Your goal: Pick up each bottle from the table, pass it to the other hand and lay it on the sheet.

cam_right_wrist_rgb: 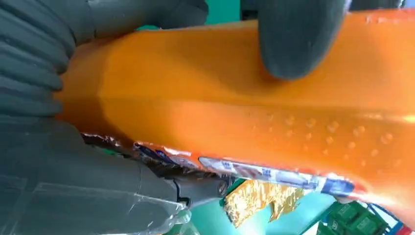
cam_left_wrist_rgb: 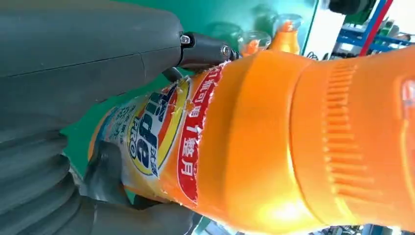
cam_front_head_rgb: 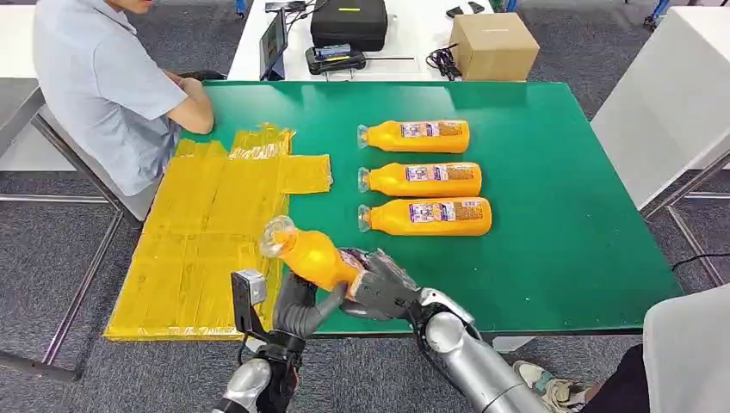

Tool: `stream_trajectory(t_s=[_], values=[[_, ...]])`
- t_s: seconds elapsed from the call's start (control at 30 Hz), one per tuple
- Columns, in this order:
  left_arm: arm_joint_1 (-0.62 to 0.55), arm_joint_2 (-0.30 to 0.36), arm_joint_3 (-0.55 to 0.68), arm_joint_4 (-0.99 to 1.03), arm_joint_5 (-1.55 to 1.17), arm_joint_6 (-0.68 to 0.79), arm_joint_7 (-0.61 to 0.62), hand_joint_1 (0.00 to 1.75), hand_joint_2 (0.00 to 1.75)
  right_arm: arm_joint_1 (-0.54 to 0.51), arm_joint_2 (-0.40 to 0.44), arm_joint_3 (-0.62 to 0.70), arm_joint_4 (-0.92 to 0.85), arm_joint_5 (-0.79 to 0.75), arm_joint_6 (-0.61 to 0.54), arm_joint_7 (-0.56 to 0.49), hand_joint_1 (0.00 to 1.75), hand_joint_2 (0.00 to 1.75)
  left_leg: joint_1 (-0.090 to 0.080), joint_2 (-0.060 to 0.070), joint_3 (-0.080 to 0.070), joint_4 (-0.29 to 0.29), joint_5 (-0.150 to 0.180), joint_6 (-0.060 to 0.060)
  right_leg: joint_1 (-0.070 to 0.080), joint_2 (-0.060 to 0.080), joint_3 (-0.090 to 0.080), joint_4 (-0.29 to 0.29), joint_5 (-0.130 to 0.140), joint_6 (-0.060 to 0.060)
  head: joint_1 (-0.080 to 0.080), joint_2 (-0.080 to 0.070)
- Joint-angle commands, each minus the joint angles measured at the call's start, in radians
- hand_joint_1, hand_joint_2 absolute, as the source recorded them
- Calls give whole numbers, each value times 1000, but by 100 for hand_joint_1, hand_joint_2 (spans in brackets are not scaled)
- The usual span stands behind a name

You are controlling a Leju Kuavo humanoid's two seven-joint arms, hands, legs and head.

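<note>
Mid-handover: right hand grips the label end of the held bottle, and left hand has its fingers wrapped up around the body just beside it, so both hands are on it; I can't tell which one carries the weight. The bottle sits tilted, clear cap end pointing up and away from both hands, over the near edge of the green table where it meets the yellow sheet. Beyond the right hand, three bottles lie in a row on the table, not yet picked. The sheet, out past the left hand, has no bottle on it, so by my read zero are placed and four are left including this one. Left wrist view adds the torn label and the row's cap ends beyond the held bottle. Right wrist view shows a dark fingertip pressed on the bottle's body and crumpled sheet under it. A person sits at the sheet's far end.
</note>
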Motion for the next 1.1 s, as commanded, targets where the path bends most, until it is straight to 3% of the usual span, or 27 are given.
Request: stream_trajectory(t_s=[0.03, 0.6, 0.63, 0.67, 0.7, 0.83, 1.1], values=[[-48, 6, -40, 40, -1, 1, -5, 175, 175, -47, -3, 44, 70, 0, -5, 8, 175, 175, 0, 0, 1, 0, 0, -1, 0, 0, 1, 0, 0, -1, 0, 0], [-43, 10, -41, 22, 4, 0, -16, 175, 175, -56, -1, 42, 88, -4, -8, 8, 173, 175, 0, 0, 1, 0, 0, -1, 1, 0, 1, 0, 0, -1, 0, 0], [-41, 10, -39, 19, 4, 3, -18, 175, 175, -54, -2, 39, 88, -3, -11, 8, 157, 175, 1, 0, 3, 0, -1, -2, 1, 0, 3, 0, -1, -2, 0, 0], [-38, 11, -37, 15, 5, 5, -18, 175, 175, -52, -4, 38, 88, 6, -20, 13, 129, 175, 0, 0, 1, 0, 0, -1, 1, -1, 2, 0, -1, -1, 0, 0], [-32, 12, -33, 5, -2, 26, -18, 175, 175, -47, -5, 35, 85, 26, -49, 25, 2, 175, 1, 0, 3, 0, -1, -2, 1, -1, 3, 0, -1, -2, 0, 0], [-6, 22, -20, -59, -114, 150, -12, 175, 175, -1, 2, 6, 47, 159, -174, 103, 0, 175, 1, 0, 4, 0, -2, -2, 1, -1, 4, 0, -1, -2, 0, 0], [29, 20, -7, -143, -128, 155, -17, 175, 175, 24, 7, -51, 34, 218, -198, 117, 0, 175, 1, 2, 3, 0, -2, -2, 1, 1, 3, -1, -1, -2, 0, 0]])
